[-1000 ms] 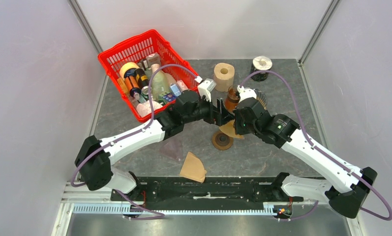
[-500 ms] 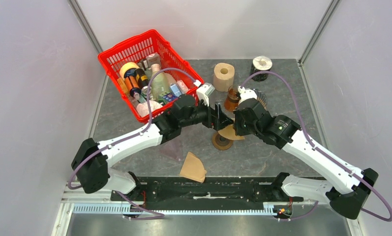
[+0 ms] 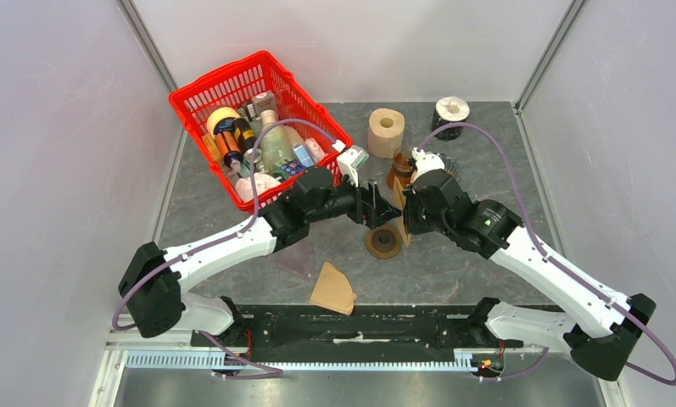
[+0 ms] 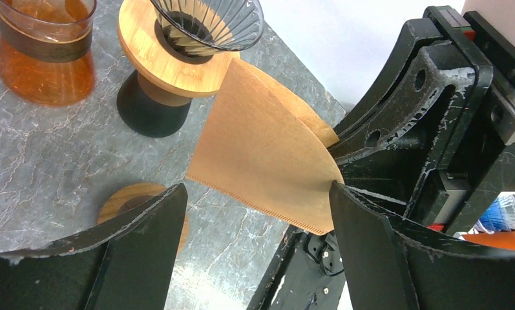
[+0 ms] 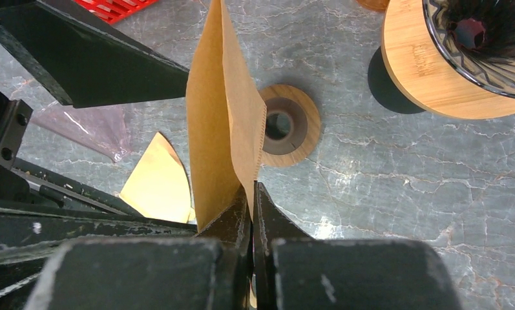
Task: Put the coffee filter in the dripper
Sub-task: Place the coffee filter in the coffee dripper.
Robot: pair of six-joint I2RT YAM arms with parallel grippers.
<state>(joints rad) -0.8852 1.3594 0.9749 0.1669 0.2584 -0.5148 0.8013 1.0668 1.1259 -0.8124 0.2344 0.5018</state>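
Robot lab test cell — plain white panel walls (image 3: 54, 127), silver metal corner posts (image 3: 153, 51), grey marble-look tabletop (image 3: 453, 271), black mounting rail (image 3: 360, 325) holding my bases.

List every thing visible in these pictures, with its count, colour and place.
dripper: 1, dark glass on wooden stand, centre back
coffee filter: 1, brown, in air beside dripper
spare filter: 1, brown, flat on table, near edge
carafe: 1, amber, beside dripper
wooden ring: 1, brown, table centre
paper roll: 1, tan, back
round container: 1, black, white top, back right
basket: 1, red, back left, holding bottles
plastic bag: 1, clear, near spare filter
left fingers: 2, black, open, facing coffee filter
right fingers: 2, black, shut on coffee filter
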